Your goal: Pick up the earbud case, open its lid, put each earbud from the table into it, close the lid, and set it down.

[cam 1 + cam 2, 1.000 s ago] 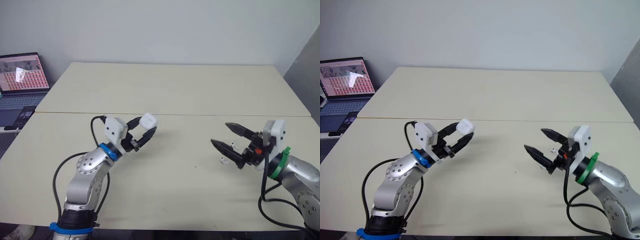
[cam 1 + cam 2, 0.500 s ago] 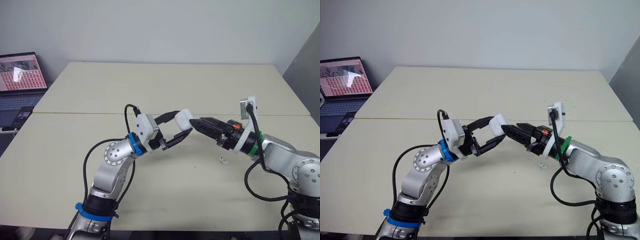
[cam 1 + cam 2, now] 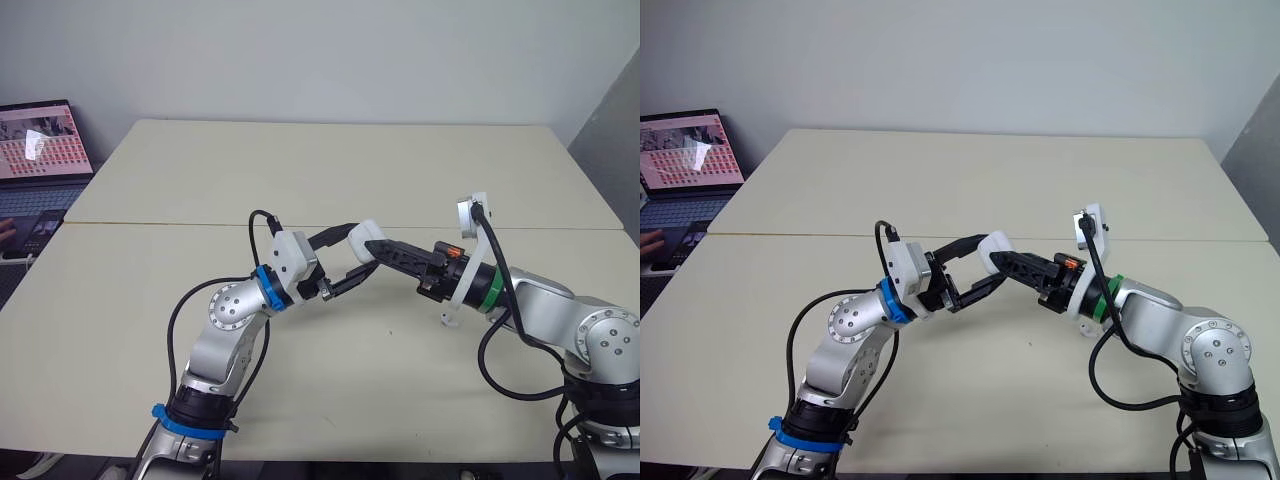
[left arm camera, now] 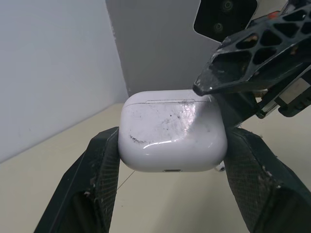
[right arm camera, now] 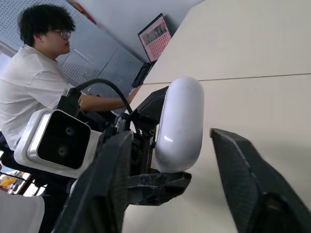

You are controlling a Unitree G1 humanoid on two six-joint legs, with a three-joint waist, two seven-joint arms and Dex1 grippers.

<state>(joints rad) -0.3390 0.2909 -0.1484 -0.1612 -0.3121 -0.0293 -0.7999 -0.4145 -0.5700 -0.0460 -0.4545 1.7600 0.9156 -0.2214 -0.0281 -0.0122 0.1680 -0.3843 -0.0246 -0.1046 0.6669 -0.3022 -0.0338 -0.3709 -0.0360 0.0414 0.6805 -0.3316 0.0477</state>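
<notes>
Pale cream table [image 3: 330, 180], seen from your head camera. Nearest to you, 1 small white earbud [image 3: 443, 320] lies on the table surface, just below your right forearm.

Above the table's middle, your left gripper [image 3: 992, 260] pinches the white earbud case [image 3: 366, 236] between its 2 black fingers, 1 pressed against each side, so the case hangs in the air clear of the table. In the left wrist view the case [image 4: 172, 137] has its lid shut, with the seam line running near its upper edge and grey scuff marks across its glossy face.

Your right gripper [image 5: 170, 133] meets the case from the opposite side. Its 2 fingers are spread apart, 1 on each side of the case. In the left wrist view the tip of 1 right finger [image 4: 233, 77] sits against the case's upper corner, at the lid seam. You cannot tell whether the other finger touches the case.

Farther back, a seam divides the near table from a second one behind it. At the far left an open laptop [image 3: 35, 140] shows a reddish screen. A person [image 5: 39, 97] in a white shirt sits beside it, with 1 hand [image 3: 8, 228] near the keyboard.
</notes>
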